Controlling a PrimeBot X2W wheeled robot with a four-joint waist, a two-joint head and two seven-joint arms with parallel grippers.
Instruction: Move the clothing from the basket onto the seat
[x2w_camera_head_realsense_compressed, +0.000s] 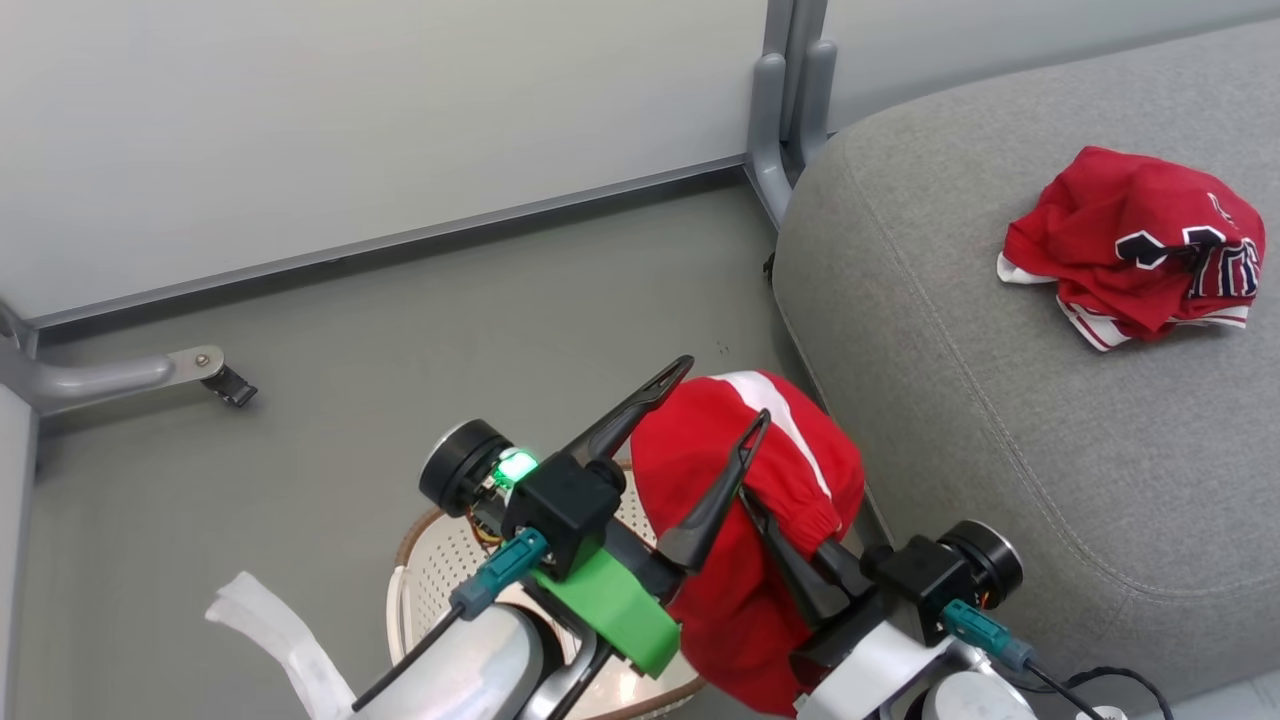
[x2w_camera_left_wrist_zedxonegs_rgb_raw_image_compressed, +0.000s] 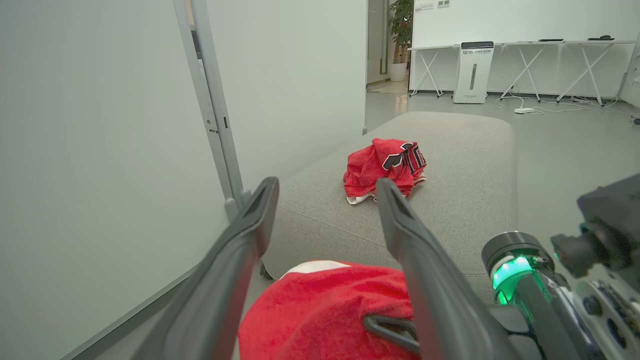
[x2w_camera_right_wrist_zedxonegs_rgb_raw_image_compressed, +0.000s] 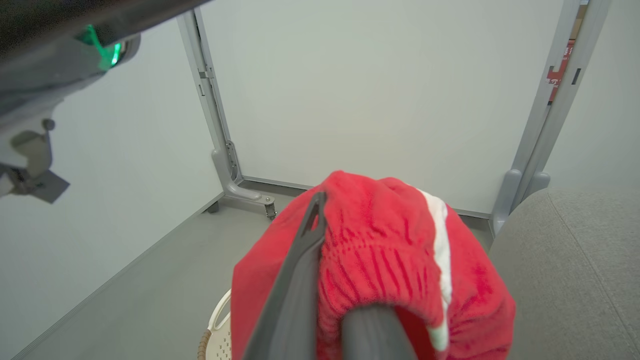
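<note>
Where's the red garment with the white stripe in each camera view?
Head view: red garment bottom centre, right of the basket.
Left wrist view: red garment bottom centre, before the seat.
Right wrist view: red garment lower centre, left of the seat.
Shared landmark: the grey seat.

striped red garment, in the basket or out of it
Lifted out: the garment hangs from the right gripper above the basket; whether its lower end clears it, cannot tell.

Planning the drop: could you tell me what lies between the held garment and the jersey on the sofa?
Only bare grey sofa separates the garment from the jersey; the head view shows it.
</note>
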